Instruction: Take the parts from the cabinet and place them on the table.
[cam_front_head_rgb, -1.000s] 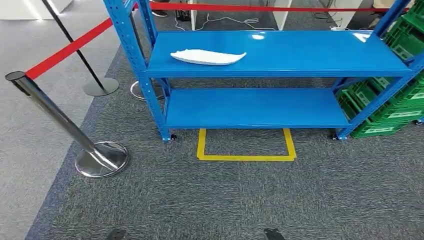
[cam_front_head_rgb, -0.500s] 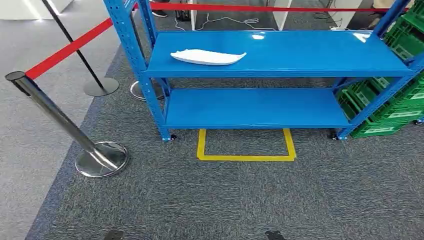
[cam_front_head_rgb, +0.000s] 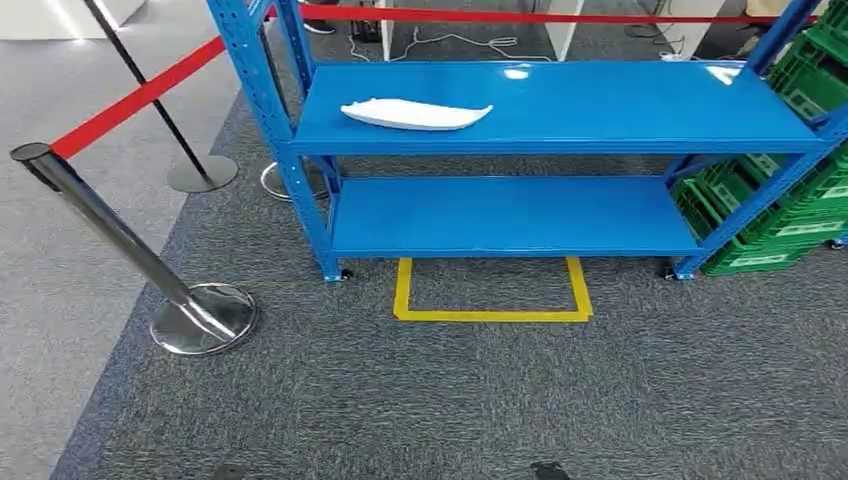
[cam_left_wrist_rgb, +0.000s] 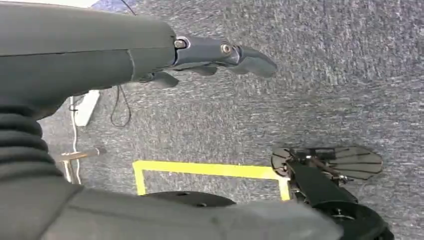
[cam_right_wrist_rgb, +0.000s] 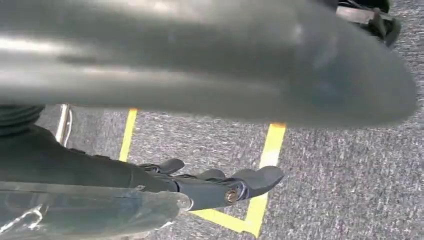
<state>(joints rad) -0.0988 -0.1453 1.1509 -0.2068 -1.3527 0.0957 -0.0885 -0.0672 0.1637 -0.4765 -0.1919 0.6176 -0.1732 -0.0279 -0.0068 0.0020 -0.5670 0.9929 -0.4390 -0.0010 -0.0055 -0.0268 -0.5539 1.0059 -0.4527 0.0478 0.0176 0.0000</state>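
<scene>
Both hands, left hand (cam_left_wrist_rgb: 220, 55) and right hand (cam_right_wrist_rgb: 220, 185), hang open and empty, well short of the white part (cam_front_head_rgb: 415, 114) ahead; it looks light, rigid, thin-edged, best gripped mid-body.

Left hand (cam_left_wrist_rgb: 220, 55): hung at the robot's side, fingers stretched nearly straight, holding nothing. Right hand (cam_right_wrist_rgb: 220, 185): likewise hung low, fingers extended and slightly apart, palm empty.

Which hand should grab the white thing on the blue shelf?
Probably the left. The flat white plastic part lies on the left half of the blue metal rack's upper shelf. Left hand and right hand both hang empty.
</scene>
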